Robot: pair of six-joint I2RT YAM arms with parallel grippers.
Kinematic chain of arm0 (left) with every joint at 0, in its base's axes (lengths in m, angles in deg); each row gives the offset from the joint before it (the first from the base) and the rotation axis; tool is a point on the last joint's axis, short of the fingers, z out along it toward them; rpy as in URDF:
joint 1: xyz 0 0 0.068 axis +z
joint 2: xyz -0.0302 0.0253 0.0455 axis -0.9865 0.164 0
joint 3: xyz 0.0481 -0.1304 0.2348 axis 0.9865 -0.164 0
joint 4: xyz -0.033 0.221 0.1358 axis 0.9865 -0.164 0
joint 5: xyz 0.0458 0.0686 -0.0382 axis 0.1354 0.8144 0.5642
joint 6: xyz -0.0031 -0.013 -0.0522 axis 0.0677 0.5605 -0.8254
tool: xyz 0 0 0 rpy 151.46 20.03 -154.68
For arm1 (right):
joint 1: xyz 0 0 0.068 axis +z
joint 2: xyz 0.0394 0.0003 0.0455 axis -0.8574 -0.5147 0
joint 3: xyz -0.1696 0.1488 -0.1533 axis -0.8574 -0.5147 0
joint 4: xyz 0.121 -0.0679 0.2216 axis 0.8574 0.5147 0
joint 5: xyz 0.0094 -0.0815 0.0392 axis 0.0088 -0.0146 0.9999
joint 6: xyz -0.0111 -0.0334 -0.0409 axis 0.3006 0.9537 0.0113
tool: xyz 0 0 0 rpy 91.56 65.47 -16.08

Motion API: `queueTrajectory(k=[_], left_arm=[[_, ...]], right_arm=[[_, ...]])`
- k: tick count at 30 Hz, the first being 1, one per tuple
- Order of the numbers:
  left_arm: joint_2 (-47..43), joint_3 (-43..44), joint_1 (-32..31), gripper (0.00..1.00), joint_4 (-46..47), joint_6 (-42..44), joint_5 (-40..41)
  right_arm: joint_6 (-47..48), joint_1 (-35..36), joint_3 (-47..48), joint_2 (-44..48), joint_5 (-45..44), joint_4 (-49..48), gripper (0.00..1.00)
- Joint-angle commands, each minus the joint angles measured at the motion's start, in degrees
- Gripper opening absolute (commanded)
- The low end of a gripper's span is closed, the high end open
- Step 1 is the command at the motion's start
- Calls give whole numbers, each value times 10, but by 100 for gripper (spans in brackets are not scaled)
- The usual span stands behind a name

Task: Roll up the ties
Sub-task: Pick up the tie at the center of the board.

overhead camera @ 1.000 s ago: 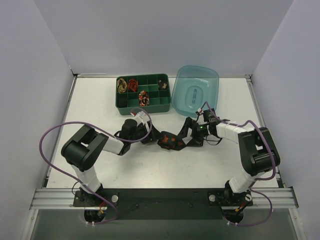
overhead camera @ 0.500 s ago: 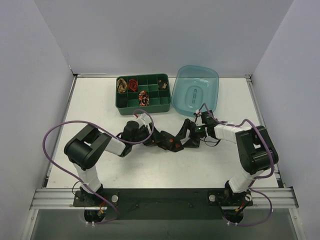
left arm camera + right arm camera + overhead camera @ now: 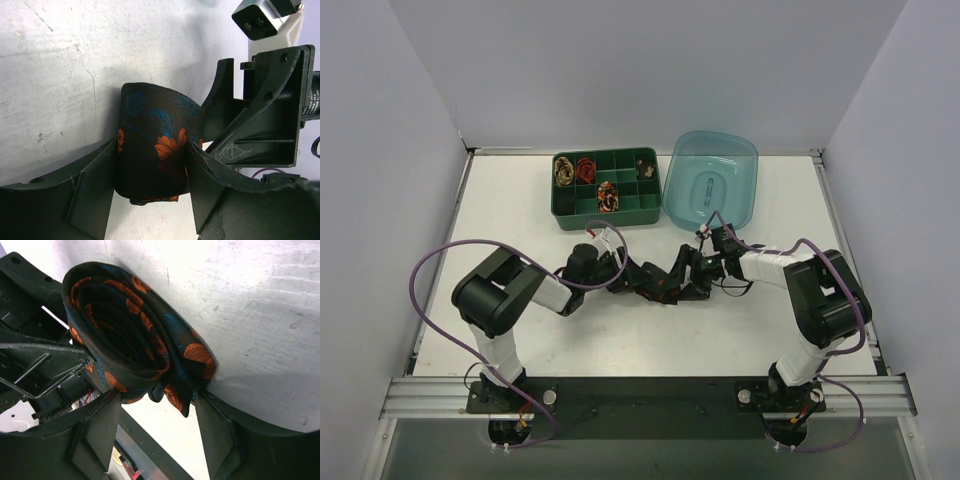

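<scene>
The black-orange tie (image 3: 655,283) lies mid-tabletop (image 3: 510,200) as a nearly finished coil, caught between the two arms, which face each other across it. The left gripper (image 3: 152,147) has its jaws closed on the coil's wide outer wrap, with fabric filling the gap from pad to pad. The right gripper (image 3: 157,395) meets the coil at its open spiral end. The loose tail hangs between its jaws, but whether they pinch it or only straddle it cannot be told. Both arms are equally near, so the next tuck likely depends on that tail. The green compartment tray (image 3: 610,221), with rolled ties (image 3: 585,168) in it, sits just behind, and the teal tub (image 3: 745,190) stands to its right. Bare tabletop lies toward the arm bases.
</scene>
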Motion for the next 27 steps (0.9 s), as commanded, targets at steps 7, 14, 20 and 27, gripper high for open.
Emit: queueTrajectory(k=[7,14,20,27], left_arm=[[3,-15,-17,64,55,-13,-12],[11,-23,-21,64,93,-23,-22],[21,-25,-24,65,129,-31,-33],[54,-18,-33,65,207,-59,-49]], right_arm=[[-11,0,29,-17,-7,-12,53],[-14,1,46,-31,2,-15,44],[-9,3,44,-38,8,-13,41],[-3,6,45,-47,13,-14,38]])
